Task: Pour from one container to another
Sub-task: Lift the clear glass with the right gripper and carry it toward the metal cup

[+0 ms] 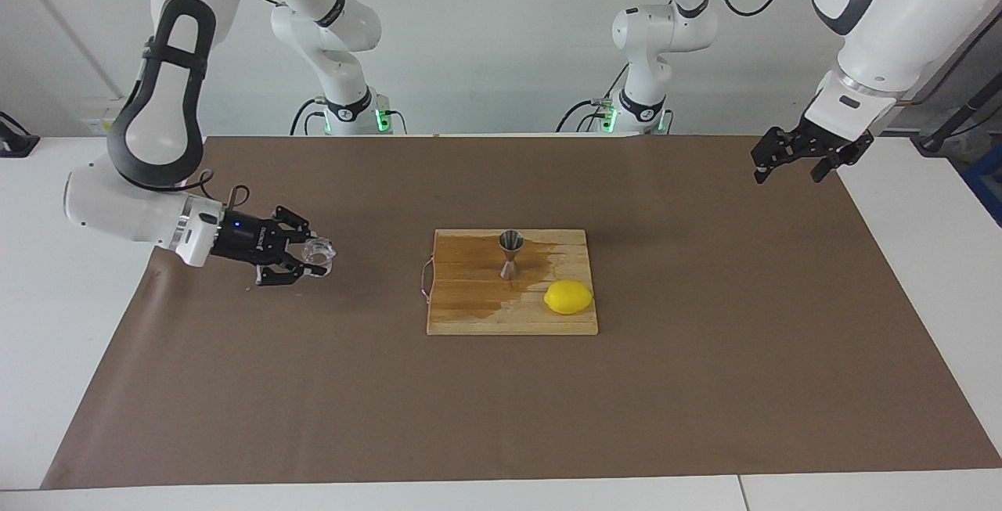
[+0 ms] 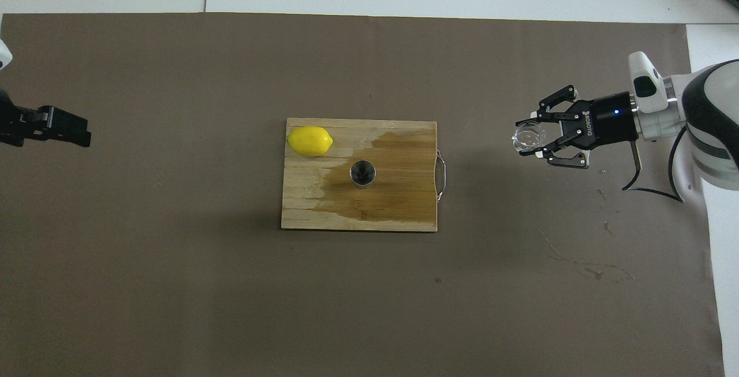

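The tiny clear glass cup [image 1: 318, 252] sits between the fingers of my right gripper [image 1: 311, 255], which is shut on it and holds it well above the brown mat toward the right arm's end of the table. In the overhead view the cup [image 2: 529, 136] is in the same gripper [image 2: 525, 137]. The steel hourglass jigger [image 1: 511, 253] stands upright on the wooden board [image 1: 470, 315], well apart from the cup; it also shows from above [image 2: 362, 172]. My left gripper [image 1: 789, 173] is open and empty, raised over the mat's edge at the left arm's end, and waits [image 2: 81, 133].
A yellow lemon [image 1: 568, 296] [image 2: 310, 141] lies on the board's corner, farther from the robots than the jigger. A dark wet stain covers much of the board [image 2: 404, 204]. The brown mat [image 1: 704, 386] covers the table.
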`<state>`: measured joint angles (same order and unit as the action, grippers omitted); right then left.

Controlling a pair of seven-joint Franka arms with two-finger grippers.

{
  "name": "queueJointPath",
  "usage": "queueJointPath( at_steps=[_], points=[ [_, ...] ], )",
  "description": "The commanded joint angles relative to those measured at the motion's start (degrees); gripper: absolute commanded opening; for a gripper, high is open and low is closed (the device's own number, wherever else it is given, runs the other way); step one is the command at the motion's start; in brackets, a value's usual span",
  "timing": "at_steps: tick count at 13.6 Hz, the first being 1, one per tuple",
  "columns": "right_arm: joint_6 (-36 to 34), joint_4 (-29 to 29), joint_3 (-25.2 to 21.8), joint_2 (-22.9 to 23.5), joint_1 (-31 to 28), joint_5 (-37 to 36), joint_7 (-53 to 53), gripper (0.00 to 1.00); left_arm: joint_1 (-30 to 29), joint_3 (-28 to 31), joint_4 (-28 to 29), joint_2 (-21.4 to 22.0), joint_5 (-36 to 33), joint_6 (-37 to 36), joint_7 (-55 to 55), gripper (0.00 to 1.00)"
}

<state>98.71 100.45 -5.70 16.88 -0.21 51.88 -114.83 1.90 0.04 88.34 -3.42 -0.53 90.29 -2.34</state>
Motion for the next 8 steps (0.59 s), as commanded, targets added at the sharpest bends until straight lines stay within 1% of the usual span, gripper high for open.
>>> queueJointPath(
  at_steps=[1,4,6,8],
  points=[
    [2.6,1.4,0.2,-2.4,3.7,-0.4,1.6,0.08,-1.6,-2.4,0.8,0.7,-0.3,0.1,0.8,1.0],
    [5.7,2.5,0.3,-2.6,9.2,2.4,1.5,0.08,-4.3,-3.6,0.6,0.4,-0.3,-0.4,0.1,1.0],
    [7.4,3.2,0.3,-2.9,12.0,3.7,1.5,0.08,-4.3,-3.7,0.6,0.6,-0.3,-0.8,0.3,1.0],
    [7.4,4.0,0.3,-3.2,14.1,3.7,1.5,0.08,-4.3,-3.7,0.8,0.9,-0.3,-0.7,0.2,1.0]
  ],
)
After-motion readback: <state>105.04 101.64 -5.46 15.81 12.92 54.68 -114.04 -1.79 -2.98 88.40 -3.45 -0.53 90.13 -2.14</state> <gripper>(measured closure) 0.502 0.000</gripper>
